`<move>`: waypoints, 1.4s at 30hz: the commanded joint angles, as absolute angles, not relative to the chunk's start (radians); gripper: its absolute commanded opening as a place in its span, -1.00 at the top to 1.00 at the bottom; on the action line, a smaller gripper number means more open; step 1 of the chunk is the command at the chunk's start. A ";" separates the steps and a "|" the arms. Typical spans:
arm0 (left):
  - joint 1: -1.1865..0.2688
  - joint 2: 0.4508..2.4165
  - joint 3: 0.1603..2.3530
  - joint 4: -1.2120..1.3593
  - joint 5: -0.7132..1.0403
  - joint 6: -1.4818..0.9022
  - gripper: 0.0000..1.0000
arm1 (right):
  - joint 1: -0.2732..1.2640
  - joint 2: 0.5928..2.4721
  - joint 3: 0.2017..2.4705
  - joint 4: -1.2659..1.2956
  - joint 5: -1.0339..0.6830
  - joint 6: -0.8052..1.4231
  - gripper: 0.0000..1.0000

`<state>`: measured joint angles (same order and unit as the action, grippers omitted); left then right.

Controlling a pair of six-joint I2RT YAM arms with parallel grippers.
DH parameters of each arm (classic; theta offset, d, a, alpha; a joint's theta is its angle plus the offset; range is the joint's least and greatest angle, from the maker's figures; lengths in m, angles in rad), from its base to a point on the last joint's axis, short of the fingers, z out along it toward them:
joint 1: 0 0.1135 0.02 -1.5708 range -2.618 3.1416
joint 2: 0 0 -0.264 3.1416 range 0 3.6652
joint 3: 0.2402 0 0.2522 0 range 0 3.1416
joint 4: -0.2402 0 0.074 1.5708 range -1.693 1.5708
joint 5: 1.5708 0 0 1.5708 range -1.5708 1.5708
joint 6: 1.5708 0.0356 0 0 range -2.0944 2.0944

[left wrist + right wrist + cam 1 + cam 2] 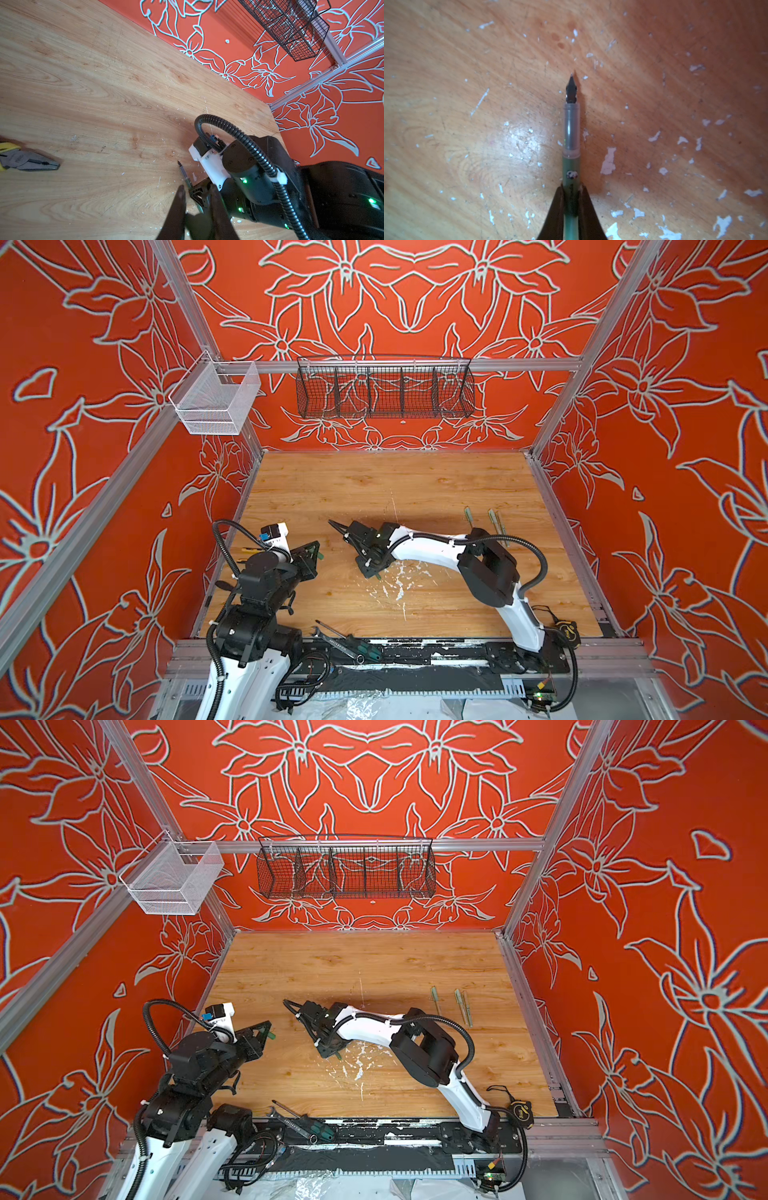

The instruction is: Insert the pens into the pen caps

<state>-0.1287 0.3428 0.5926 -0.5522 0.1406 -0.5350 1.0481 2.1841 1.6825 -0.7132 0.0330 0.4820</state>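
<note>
Pen [571, 145] number one, the green one, was in my right gripper [571, 188]. Its jaws were pressed tight on the barrel from both sides, and the dark tip [571, 87] pointed forward, free above the flecked table [374, 489]. In both top views this gripper stood near the table's middle, a little toward seven o'clock.

My left gripper [316, 551] waited at about nine o'clock, close to the right one. Its jaws were nearly together on a small green piece, which I took for a pen cap [320, 556], but the view was too blurred to be sure. Which way its open mouth faced I could not tell.

Three other pens [494, 522] lay close together at about three o'clock, untouched. Whether they had caps on I could not tell.

The step in hand, as I judged it, was to bring the tip and the cap together. To do it well I would first turn the cap so its mouth faced the tip. Then I would put both on one straight line and approach slowly. The pen was held near its middle, so a push from the side could swing it. I would push only along the axis, until the cap seated.
</note>
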 commanded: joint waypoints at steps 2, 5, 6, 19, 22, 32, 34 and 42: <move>-0.121 0.365 0.583 -0.528 0.183 -0.523 1.00 | 1.033 2.150 1.674 -0.712 0.007 0.482 0.89; -0.121 0.382 0.581 -0.511 0.206 -0.524 1.00 | 1.024 2.084 1.605 -0.655 -0.014 0.471 0.91; -0.121 0.388 0.578 -0.502 0.218 -0.526 1.00 | 1.022 2.062 1.577 -0.629 -0.029 0.458 0.93; -0.121 0.535 0.552 -0.244 0.499 -0.540 1.00 | 1.019 1.638 1.065 -0.238 -0.199 0.313 0.97; -0.120 0.573 0.542 -0.176 0.564 -0.554 1.00 | 1.019 1.541 0.970 -0.164 -0.279 0.279 0.99; -0.120 0.624 0.457 0.125 0.799 -0.663 1.00 | 1.020 1.398 0.826 0.098 -0.456 0.323 1.00; -0.120 0.626 0.450 0.156 0.823 -0.681 1.00 | 1.022 1.393 0.823 0.136 -0.472 0.333 1.00; -0.120 0.613 0.457 0.138 0.820 -0.673 1.00 | 1.023 1.377 0.831 0.147 -0.474 0.331 1.00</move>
